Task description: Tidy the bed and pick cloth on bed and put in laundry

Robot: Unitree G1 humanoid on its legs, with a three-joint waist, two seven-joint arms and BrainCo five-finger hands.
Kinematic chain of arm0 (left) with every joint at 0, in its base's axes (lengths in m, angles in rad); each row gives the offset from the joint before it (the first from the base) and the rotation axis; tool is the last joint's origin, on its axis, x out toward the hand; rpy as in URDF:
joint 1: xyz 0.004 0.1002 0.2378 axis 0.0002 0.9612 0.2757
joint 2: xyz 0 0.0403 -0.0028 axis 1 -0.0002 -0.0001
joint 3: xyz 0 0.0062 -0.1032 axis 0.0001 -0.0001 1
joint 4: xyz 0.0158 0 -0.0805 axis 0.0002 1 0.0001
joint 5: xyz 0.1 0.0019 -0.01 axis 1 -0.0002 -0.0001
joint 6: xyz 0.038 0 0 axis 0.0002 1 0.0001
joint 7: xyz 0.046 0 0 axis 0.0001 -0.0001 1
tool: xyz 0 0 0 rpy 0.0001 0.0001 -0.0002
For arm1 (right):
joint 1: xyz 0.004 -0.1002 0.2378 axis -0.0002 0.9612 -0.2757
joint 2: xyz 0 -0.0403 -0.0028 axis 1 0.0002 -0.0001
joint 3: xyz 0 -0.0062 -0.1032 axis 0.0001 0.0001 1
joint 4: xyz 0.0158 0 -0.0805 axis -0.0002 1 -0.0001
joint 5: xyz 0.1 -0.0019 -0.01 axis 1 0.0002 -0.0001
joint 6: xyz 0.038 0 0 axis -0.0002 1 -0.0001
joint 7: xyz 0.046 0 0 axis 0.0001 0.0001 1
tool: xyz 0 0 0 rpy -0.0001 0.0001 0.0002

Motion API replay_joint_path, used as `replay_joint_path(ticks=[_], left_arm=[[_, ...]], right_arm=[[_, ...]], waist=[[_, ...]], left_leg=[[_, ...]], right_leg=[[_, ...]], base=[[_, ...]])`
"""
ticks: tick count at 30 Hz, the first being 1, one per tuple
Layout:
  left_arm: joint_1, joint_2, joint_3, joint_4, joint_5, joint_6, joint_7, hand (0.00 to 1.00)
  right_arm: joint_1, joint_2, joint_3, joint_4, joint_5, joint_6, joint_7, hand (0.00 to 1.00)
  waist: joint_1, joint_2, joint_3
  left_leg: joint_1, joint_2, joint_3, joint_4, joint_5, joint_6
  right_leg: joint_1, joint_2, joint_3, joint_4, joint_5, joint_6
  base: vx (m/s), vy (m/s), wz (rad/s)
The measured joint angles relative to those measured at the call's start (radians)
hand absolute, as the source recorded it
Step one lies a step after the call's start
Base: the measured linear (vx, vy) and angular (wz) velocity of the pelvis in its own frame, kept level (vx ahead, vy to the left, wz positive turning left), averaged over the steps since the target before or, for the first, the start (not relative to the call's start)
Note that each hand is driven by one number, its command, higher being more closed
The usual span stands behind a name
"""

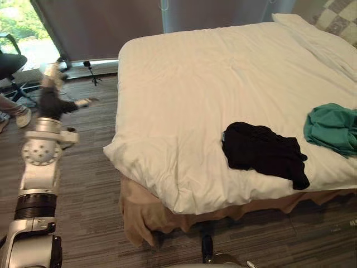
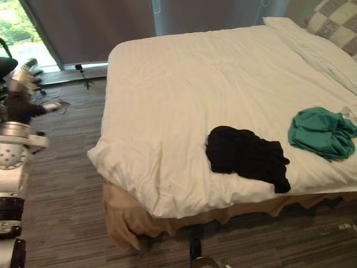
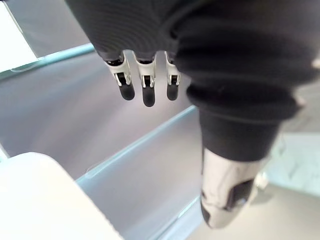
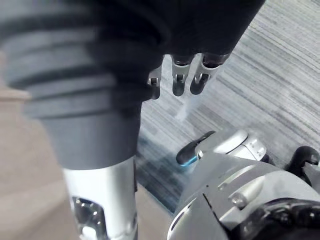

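Crumpled on the white bed (image 1: 184,84), close to its near side edge and about midway along it: a black cloth (image 1: 262,152), bunched in loose folds, with one tail reaching almost to the bed's edge. Further toward the head of the bed along the same side, apart from the black one: a green cloth (image 1: 333,128), heaped just as loosely.

Left hand (image 1: 51,78) raised over the floor, well apart from the bed, off its foot end. Fingers (image 3: 148,90) hanging straight and relaxed, thumb apart, nothing held. Right hand (image 4: 180,80) above the striped floor, fingers (image 4: 206,80) likewise loose and empty.

Judged light, limp and quite without stiffness, so no edge or handle to aim for. Likely to drape and trail once lifted, not to slip and not to break.

Best taken at the thickest bunch near the middle of the heap, where several folds stack up, with fingers and thumb closing round a good gather rather than a single layer. Worth avoiding the thin tail at the bed's edge, since a hold there would probably leave most of the cloth dragging across the cover.

Care needed to pinch the cloth alone: the bed's cover beneath is soft too and could be caught up with it, undoing the tidying.

Probably sensible to start with the black cloth, then the green one nearer the head of the bed.
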Motion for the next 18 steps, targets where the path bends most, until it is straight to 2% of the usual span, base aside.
replay_joint_path(ticks=[3, 6, 9, 10, 13, 17, 18], left_arm=[[0.0, -0.047, -0.086, 0.056, 0.084, 0.053, -0.016, 0.0], [0.001, -0.103, -0.183, 0.164, 0.226, 0.108, -0.03, 0.0], [0.001, -0.137, -0.233, 0.239, 0.302, 0.148, -0.029, 0.0], [0.001, -0.156, -0.242, 0.275, 0.323, 0.17, -0.025, 1.0], [-0.023, -0.18, -0.246, 0.311, 0.351, 0.195, -0.002, 1.0], [-0.079, -0.219, -0.255, 0.374, 0.383, 0.219, -0.004, 1.0], [-0.11, -0.232, -0.255, 0.395, 0.41, 0.243, -0.005, 1.0]], right_arm=[[-0.013, 0.0, 0.048, -0.001, 0.0, -0.009, -0.003, 0.0], [-0.033, -0.006, 0.098, -0.003, 0.0, -0.008, -0.007, 0.0], [-0.059, -0.017, 0.128, -0.004, 0.0, -0.006, -0.009, 0.0], [-0.073, -0.019, 0.138, -0.004, 0.0, -0.006, -0.009, 0.0], [-0.1, -0.034, 0.158, -0.005, 0.0, -0.005, -0.009, 0.0], [-0.139, -0.07, 0.19, -0.004, 0.0, -0.004, -0.008, 0.0], [-0.154, -0.071, 0.194, -0.001, 0.0, -0.004, -0.008, 0.0]], waist=[[-0.007, 0.001, 0.002], [-0.022, 0.008, 0.015], [-0.031, 0.009, 0.027], [-0.04, 0.009, 0.029], [-0.047, 0.016, 0.053], [-0.049, 0.04, 0.088], [-0.049, 0.039, 0.097]], left_leg=[[-0.001, -0.001, 0.012, -0.008, 0.002, -0.004], [-0.001, 0.001, 0.023, -0.008, 0.001, -0.006], [-0.006, -0.002, 0.035, -0.008, 0.0, -0.007], [-0.017, -0.002, 0.036, -0.008, 0.0, -0.007], [-0.031, -0.005, 0.044, -0.007, 0.0, -0.007], [-0.037, -0.012, 0.06, -0.006, 0.001, -0.007], [-0.04, -0.012, 0.062, -0.006, 0.001, -0.007]], right_leg=[[-0.011, 0.004, 0.008, 0.0, 0.0, 0.001], [-0.017, 0.009, 0.013, 0.005, -0.002, 0.003], [-0.034, 0.008, 0.02, 0.007, -0.001, 0.005], [-0.046, 0.008, 0.021, 0.007, 0.0, 0.005], [-0.064, 0.006, 0.023, 0.007, 0.003, 0.011], [-0.071, -0.001, 0.025, 0.007, 0.005, 0.013], [-0.074, -0.002, 0.026, 0.007, 0.005, 0.013]], base=[[0.0, 0.011, -0.12], [0.02, 0.016, -0.06], [0.01, 0.015, -0.09], [0.0, 0.009, -0.04], [-0.01, 0.01, -0.05], [-0.02, 0.013, -0.02], [-0.04, 0.014, 0.01]])
